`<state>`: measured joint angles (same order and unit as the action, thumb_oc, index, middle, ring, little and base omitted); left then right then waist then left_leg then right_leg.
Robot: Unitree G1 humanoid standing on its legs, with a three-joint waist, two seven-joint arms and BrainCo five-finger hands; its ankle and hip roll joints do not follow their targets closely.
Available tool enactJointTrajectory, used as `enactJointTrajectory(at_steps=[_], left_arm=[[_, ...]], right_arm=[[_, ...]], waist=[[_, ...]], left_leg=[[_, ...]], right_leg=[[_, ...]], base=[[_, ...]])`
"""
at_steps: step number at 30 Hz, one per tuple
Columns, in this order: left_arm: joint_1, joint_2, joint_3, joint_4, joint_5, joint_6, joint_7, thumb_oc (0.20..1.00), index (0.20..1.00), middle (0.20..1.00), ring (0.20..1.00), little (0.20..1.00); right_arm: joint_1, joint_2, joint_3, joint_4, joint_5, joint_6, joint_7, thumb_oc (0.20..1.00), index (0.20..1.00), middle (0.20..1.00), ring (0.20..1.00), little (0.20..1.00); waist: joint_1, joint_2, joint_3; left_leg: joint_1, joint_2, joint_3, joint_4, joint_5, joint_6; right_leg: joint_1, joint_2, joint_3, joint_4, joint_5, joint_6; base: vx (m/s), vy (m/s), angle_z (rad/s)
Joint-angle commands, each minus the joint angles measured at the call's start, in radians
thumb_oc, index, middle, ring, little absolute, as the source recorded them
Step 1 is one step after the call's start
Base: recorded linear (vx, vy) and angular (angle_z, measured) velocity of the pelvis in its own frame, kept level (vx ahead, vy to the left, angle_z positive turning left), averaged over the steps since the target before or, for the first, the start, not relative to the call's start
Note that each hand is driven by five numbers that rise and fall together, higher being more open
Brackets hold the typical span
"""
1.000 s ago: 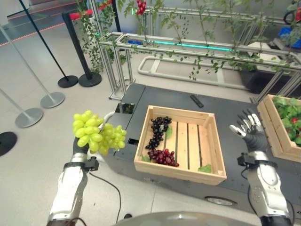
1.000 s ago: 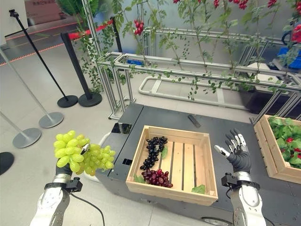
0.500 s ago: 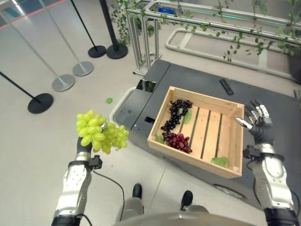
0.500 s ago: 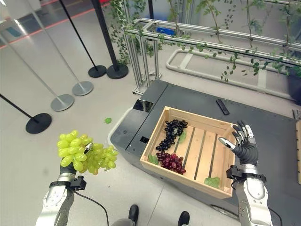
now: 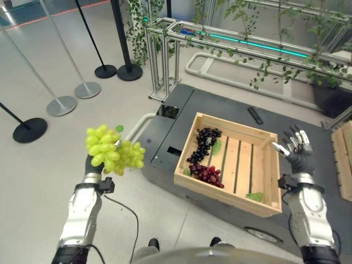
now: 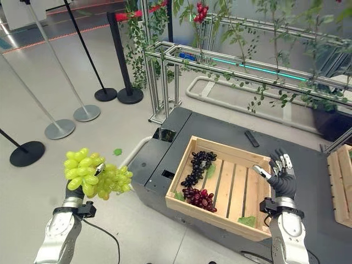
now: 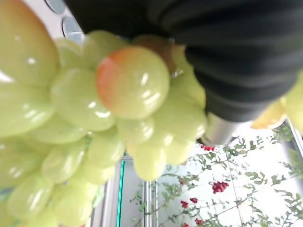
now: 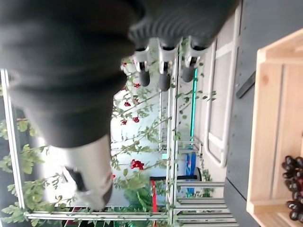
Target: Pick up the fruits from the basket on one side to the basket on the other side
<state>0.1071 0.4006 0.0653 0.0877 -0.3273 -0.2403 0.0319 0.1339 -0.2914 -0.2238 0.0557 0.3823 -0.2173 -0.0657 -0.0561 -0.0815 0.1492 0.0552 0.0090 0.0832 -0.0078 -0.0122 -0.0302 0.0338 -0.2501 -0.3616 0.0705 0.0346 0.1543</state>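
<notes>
The left robot hand [image 5: 92, 165] is raised over the floor [image 5: 33, 165], well to the left of the worktop [image 5: 220, 110], with its fingers curled round a bunch of green grapes [image 5: 113, 155]; in the left wrist view the grapes [image 7: 94, 123] press right up against the hand's dark cover. The right robot hand [image 5: 296, 149] is held up with its palm facing left, fingers straight and spread, holding nothing; it hovers just beside the right wall of the crate [image 5: 220, 195], which sits on the dark worktop. The crate is a slatted wooden box, and in its left part lie a bunch of red grapes [image 5: 206, 174] near the front wall and a bunch of black grapes [image 5: 202, 143] stretching from the middle toward the back wall, the two bunches close together. A green leaf [image 5: 254, 196] lies in the front right corner and another leaf [image 5: 216, 147] sits just beside the black grapes. Past the crate a small black remote [image 5: 254, 115] rests on the worktop. At the right edge the corner of a second crate [image 5: 344, 159] shows. Farther back stands a metal frame [image 5: 165, 49] hung with vines, and on the floor to the left are stanchion posts [image 5: 77, 82] on round bases.
</notes>
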Motion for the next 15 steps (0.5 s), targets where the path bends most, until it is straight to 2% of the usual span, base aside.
enactJointTrajectory(at_steps=[1,2,3,5,6,8,11,15], left_arm=[[-0.057,0.036,0.054,-0.048,0.026,-0.079,0.039,0.2,0.2,0.2,0.2,0.2],[-0.056,0.036,0.054,-0.05,0.027,-0.078,0.039,0.2,0.2,0.2,0.2,0.2],[-0.042,0.036,0.055,-0.068,0.03,-0.079,0.034,0.2,0.2,0.2,0.2,0.2],[-0.041,0.029,0.055,-0.064,0.033,-0.083,0.034,0.2,0.2,0.2,0.2,0.2],[-0.041,0.002,0.045,-0.042,0.034,-0.085,0.052,0.2,0.2,0.2,0.2,0.2],[-0.034,-0.013,0.036,-0.044,0.006,-0.08,0.043,0.2,0.2,0.2,0.2,0.2],[-0.031,0.011,0.014,-0.086,0.068,-0.08,0.042,0.2,0.2,0.2,0.2,0.2],[-0.038,0.007,0.004,-0.083,0.051,-0.078,0.034,0.2,0.2,0.2,0.2,0.2]], right_arm=[[-0.038,-0.023,0.03,-0.047,-0.018,-0.044,0.01,1.0,1.0,1.0,1.0,1.0],[-0.038,-0.024,0.03,-0.047,-0.018,-0.044,0.01,1.0,1.0,1.0,1.0,1.0],[-0.029,-0.031,0.047,-0.058,-0.023,-0.038,0.014,1.0,1.0,1.0,1.0,1.0],[-0.026,-0.03,0.05,-0.064,-0.023,-0.039,0.019,1.0,1.0,1.0,1.0,1.0],[-0.032,-0.038,0.067,-0.052,-0.023,-0.041,0.012,1.0,1.0,1.0,1.0,1.0],[-0.02,-0.04,0.061,-0.058,-0.011,-0.042,0.017,1.0,1.0,1.0,1.0,1.0],[-0.009,-0.04,0.049,-0.059,-0.005,-0.051,0.011,1.0,1.0,1.0,1.0,1.0],[0.012,-0.044,0.041,-0.085,-0.008,-0.058,0.021,1.0,1.0,1.0,1.0,1.0]], waist=[[0.05,0.028,-0.033],[0.047,0.027,-0.034],[0.047,0.004,-0.037],[0.051,0.0,-0.045],[0.049,0.006,-0.06],[0.044,0.011,-0.061],[0.024,0.027,-0.077],[0.011,0.028,-0.076]], left_leg=[[-0.029,0.047,0.07,0.116,-0.095,0.015],[-0.034,0.046,0.068,0.12,-0.095,0.015],[-0.04,0.043,0.068,0.15,-0.098,0.003],[-0.036,0.043,0.072,0.149,-0.1,0.003],[-0.029,0.053,0.075,0.149,-0.098,0.0],[-0.023,0.06,0.07,0.145,-0.091,0.0],[-0.003,0.079,0.064,0.116,-0.068,-0.012],[0.005,0.088,0.047,0.09,-0.05,-0.019]], right_leg=[[-0.063,0.017,-0.075,0.172,-0.077,-0.003],[-0.066,0.015,-0.077,0.176,-0.079,-0.005],[-0.056,0.077,0.005,0.1,-0.116,-0.029],[-0.053,0.088,0.029,0.079,-0.108,-0.038],[-0.026,0.12,0.057,0.05,-0.12,-0.041],[-0.023,0.132,0.066,0.05,-0.122,-0.052],[0.0,0.154,0.054,0.036,-0.132,-0.057],[0.007,0.16,0.041,0.047,-0.143,-0.065]], base=[[-0.16,0.005,0.05],[-0.15,-0.113,-0.4],[-0.02,-0.174,-0.88],[0.0,-0.165,-0.58],[0.02,-0.113,-0.01],[0.03,-0.143,-0.15],[0.02,-0.109,-0.06],[0.01,-0.072,0.15]])
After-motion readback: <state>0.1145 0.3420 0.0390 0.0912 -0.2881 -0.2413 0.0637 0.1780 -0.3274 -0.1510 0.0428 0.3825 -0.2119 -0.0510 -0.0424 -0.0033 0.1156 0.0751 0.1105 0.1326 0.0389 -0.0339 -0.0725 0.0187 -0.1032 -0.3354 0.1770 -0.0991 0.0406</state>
